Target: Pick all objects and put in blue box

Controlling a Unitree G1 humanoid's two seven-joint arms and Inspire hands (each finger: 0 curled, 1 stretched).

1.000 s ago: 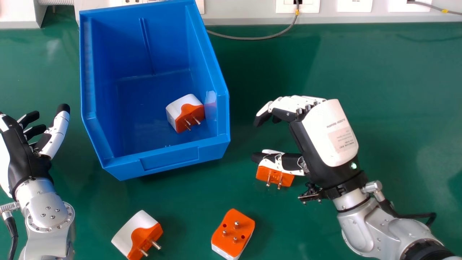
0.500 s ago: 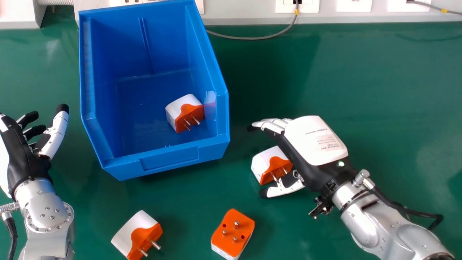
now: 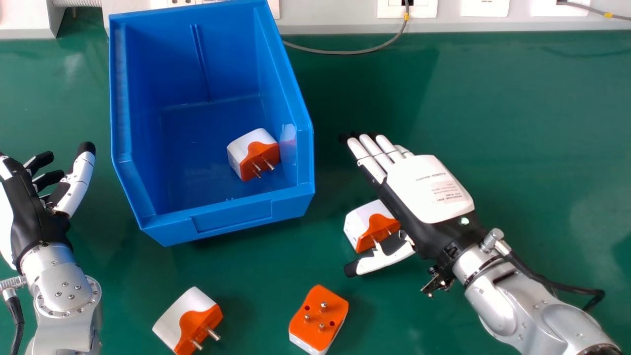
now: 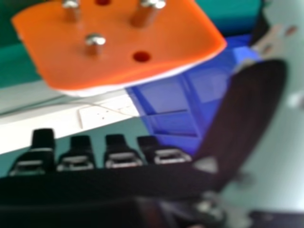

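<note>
In the head view my right hand [image 3: 426, 190] is open, its fingers straight. A white and orange plug adapter [image 3: 362, 224] sits between its thumb and fingers. The right hand view has this hand's thumb [image 4: 249, 114] and the orange pin face of an adapter [image 4: 118, 42]. My left hand [image 3: 37, 217] rests open at the left side. The blue box [image 3: 231, 217] holds one adapter [image 3: 252, 154] near its right wall. Two more lie nearer: one tilted with pins to the right [image 3: 190, 320], the other pins up [image 3: 319, 318].
Green tabletop [image 3: 532, 123] spreads right of the box. A grey cable [image 3: 345, 52] curves behind it along the wall, below white sockets [image 3: 406, 9].
My right hand has come down and nearer around the adapter, its thumb now on the near side. Its fingers first bent, then straightened. The left hand has stayed still.
</note>
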